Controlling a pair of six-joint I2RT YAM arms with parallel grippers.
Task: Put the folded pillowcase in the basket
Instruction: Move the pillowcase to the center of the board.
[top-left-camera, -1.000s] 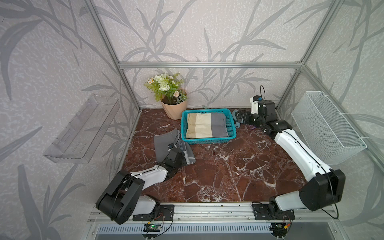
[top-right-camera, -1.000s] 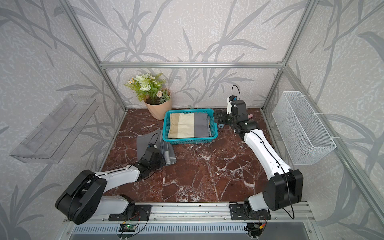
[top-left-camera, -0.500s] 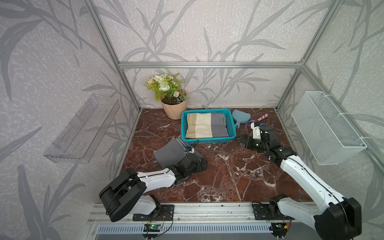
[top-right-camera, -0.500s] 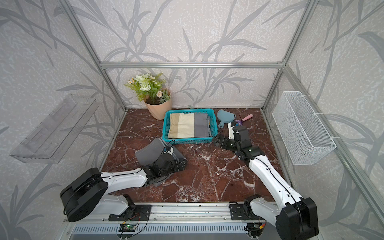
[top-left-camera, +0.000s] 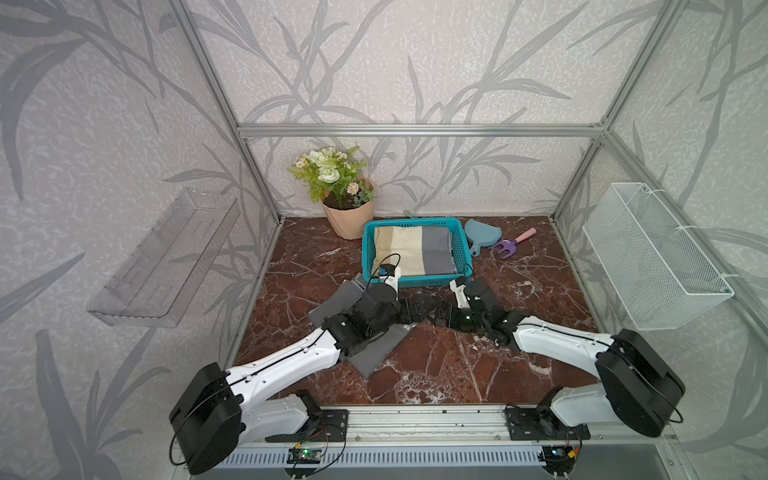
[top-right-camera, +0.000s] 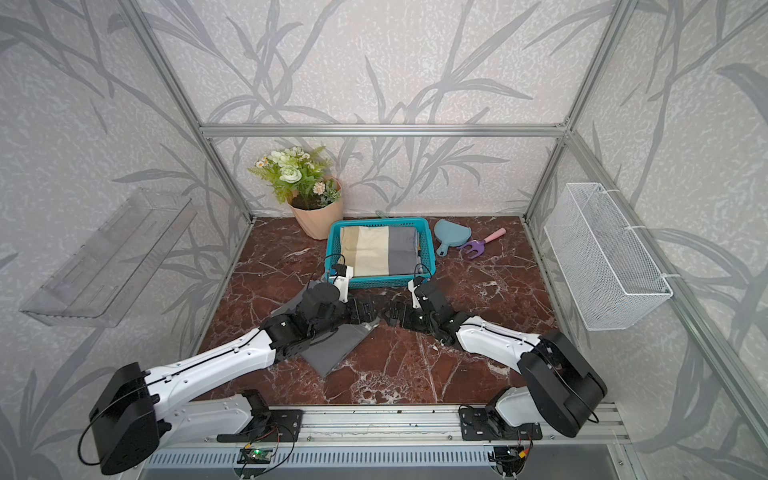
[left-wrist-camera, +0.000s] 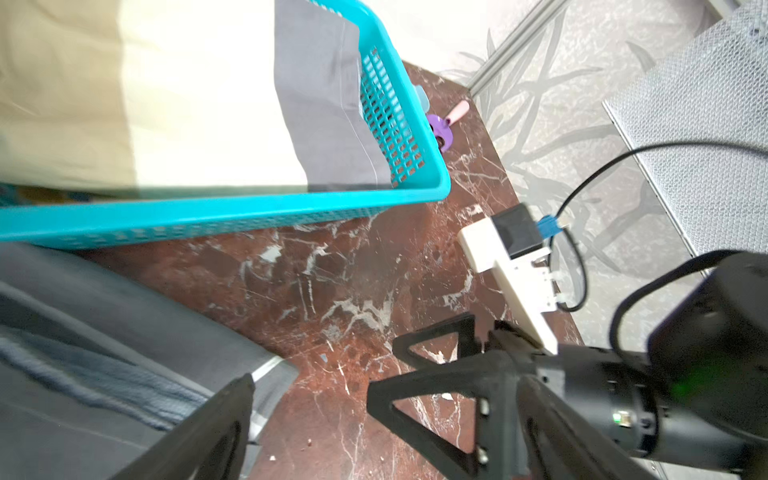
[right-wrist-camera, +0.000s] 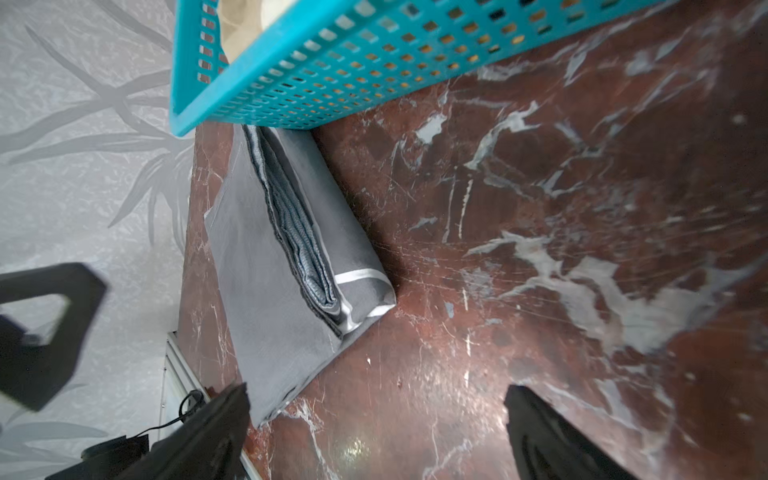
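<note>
The folded pillowcase (top-left-camera: 376, 347) (top-right-camera: 332, 353) is plain grey with a ribbed blue-grey layer inside. It lies on the marble in front of the basket's near left corner, partly under my left wrist. The teal basket (top-left-camera: 415, 283) (top-right-camera: 374, 283) holds a folded beige, cream and grey striped cloth (top-left-camera: 415, 249). My left gripper (top-left-camera: 415, 311) (left-wrist-camera: 386, 415) is open, just past the pillowcase's (left-wrist-camera: 104, 332) corner and holding nothing. My right gripper (top-left-camera: 440, 311) (right-wrist-camera: 376, 399) is open too, tip to tip with the left, and faces the pillowcase (right-wrist-camera: 291, 257) over bare marble.
A flower pot (top-left-camera: 349, 216) stands left of the basket at the back. A blue scoop (top-left-camera: 480, 235) and a purple hand rake (top-left-camera: 511, 245) lie right of it. A white wire basket (top-left-camera: 652, 257) hangs on the right wall, a clear tray (top-left-camera: 166, 257) on the left.
My left gripper dragged the grey pillowcase toward the middle, then opened and let it go. My right arm swung from the basket's far right side to the front, meeting the left gripper.
</note>
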